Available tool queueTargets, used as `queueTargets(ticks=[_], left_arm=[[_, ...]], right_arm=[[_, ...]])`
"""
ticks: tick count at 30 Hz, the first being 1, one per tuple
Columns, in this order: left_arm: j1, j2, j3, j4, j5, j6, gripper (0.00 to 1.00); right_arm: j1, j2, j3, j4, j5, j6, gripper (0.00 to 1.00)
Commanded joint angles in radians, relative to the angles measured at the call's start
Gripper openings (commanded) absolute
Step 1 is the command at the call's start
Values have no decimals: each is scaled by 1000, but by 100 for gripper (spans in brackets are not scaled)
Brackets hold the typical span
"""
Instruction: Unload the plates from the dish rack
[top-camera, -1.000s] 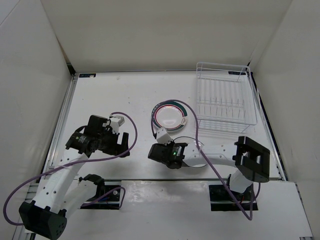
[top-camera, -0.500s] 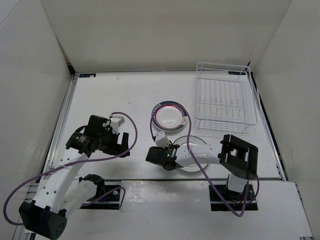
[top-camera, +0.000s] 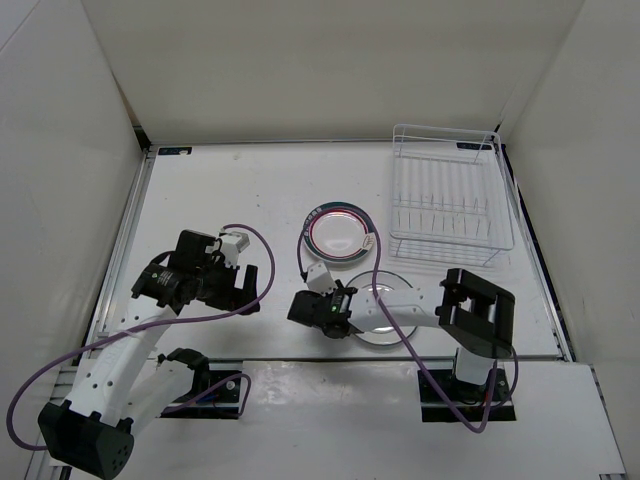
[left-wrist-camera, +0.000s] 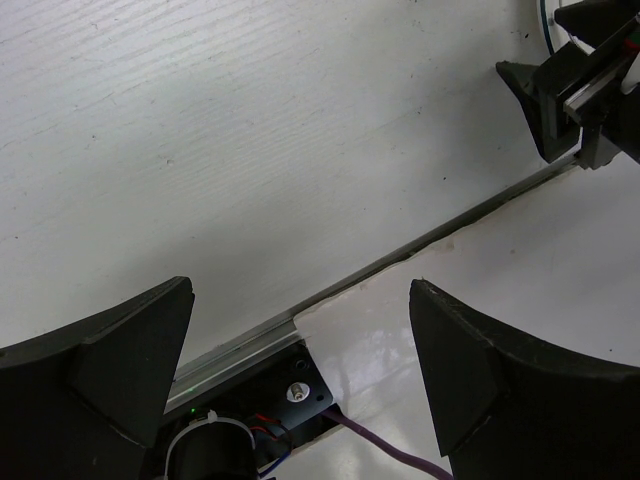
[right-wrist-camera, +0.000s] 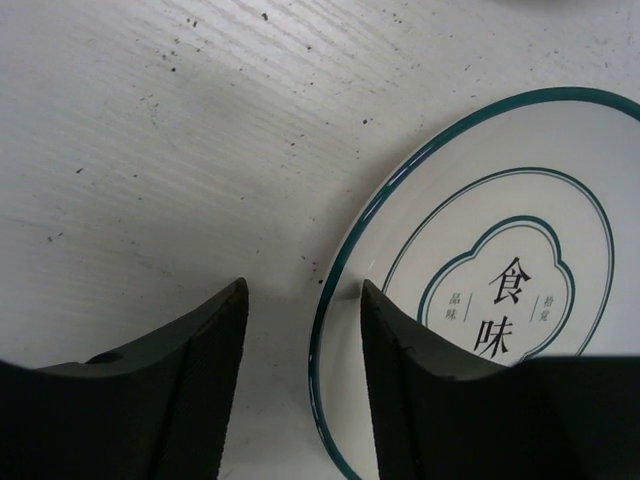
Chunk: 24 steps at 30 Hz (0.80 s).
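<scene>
Since a second ago my right arm (top-camera: 478, 310) has folded its elbow in, away from the dish rack (top-camera: 452, 195), and my right gripper (right-wrist-camera: 302, 290) has slid farther to the rack's left. Its fingers are released, with a plate's rim (right-wrist-camera: 150, 120) between them. The green-rimmed plate (right-wrist-camera: 480, 290) lies flat off the dish rack's near-left corner, its rim just beside one finger (right-wrist-camera: 420, 380). A red-ringed plate (top-camera: 340, 232) lies just left of the dish rack, which looks emptied. My left gripper (left-wrist-camera: 300, 300) hangs wide open, well left of the dish rack. The risk: if I pull back low, that finger or my trailing cable (top-camera: 378, 275) could snag the rim and drag the plate.
</scene>
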Motion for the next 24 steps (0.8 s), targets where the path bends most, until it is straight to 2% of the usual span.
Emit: queueTargets(ticks=[1, 3, 8, 11, 12, 13, 15, 16, 18, 21, 22, 24], left_arm=[[-2, -4, 0, 5, 21, 2, 100], [-3, -6, 1, 5, 19, 2, 100], [-2, -15, 0, 5, 21, 3, 100], [-2, -15, -2, 5, 21, 2, 100], [-3, -17, -2, 5, 21, 2, 100], [-2, -17, -2, 4, 19, 2, 100], [-2, -17, 0, 4, 21, 2, 100], [-3, -18, -2, 5, 24, 2, 100], [-2, -17, -2, 6, 24, 0, 100], [-2, -17, -2, 5, 27, 2, 100], [-2, -18, 0, 5, 27, 3, 100], [-3, -20, -2, 5, 27, 2, 100]], right_arm=[[-1, -58, 75, -31, -39, -35, 55], [-4, -78, 103, -89, -30, -108, 59], [-9, -106, 232, -255, 19, -190, 60], [-19, -240, 226, -249, 20, -253, 60], [-25, -271, 188, -243, 24, -256, 64], [-42, -378, 171, -231, 9, -254, 68], [-90, -455, 82, -169, -22, -276, 73], [-140, -564, 59, -152, -96, -279, 78], [-278, -655, -2, -147, -176, -282, 83], [-361, -690, -38, -190, -255, -280, 85], [-442, -695, -46, -198, -272, -277, 86], [-495, -713, -75, -203, -338, -279, 88]])
